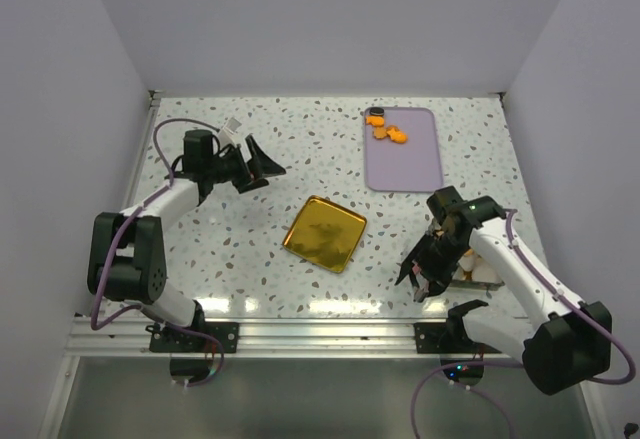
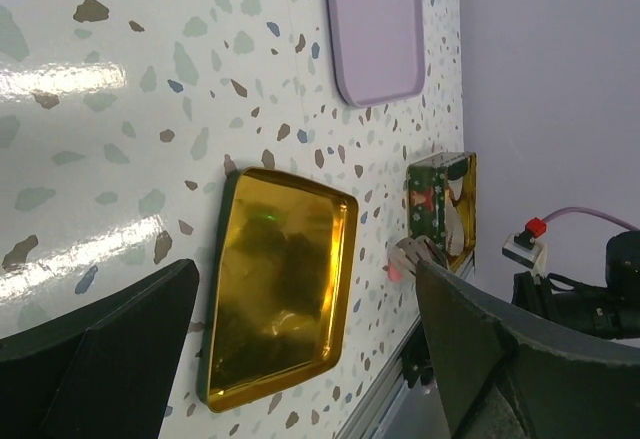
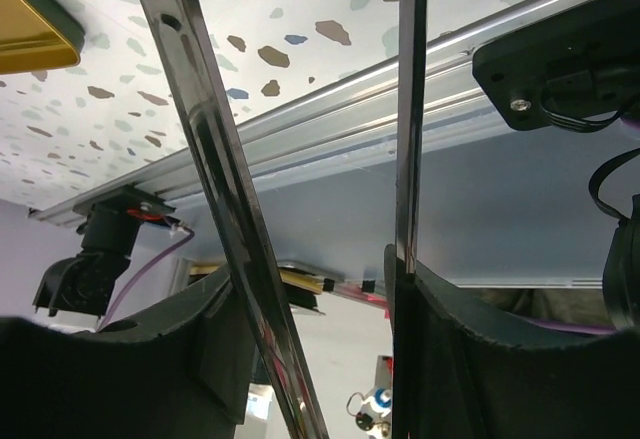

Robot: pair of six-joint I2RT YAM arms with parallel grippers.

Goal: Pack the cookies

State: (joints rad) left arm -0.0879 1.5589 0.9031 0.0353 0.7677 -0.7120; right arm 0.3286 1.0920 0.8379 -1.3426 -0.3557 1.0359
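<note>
Presently the cookies (image 1: pixel 386 131) lie on the lilac tray (image 1: pixel 412 164); we judge them light, stiff, brittle, best gripped across the rim. The left tool (image 1: pixel 266 167) gapes empty; the right tool (image 1: pixel 422 271) clamps metal tongs (image 3: pixel 215 159).

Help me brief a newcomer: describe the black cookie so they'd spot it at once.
Look at the lilac tray at the far right of the table. Cookies cluster in its far left corner; the black cookie lies farthest back, the only dark one among orange.

Tongs (image 3: pixel 212 159) tips off-frame, tin (image 1: pixel 470 281) mostly under R arm (image 1: pixel 512 261), cookies (image 1: pixel 386 132) too small
</note>
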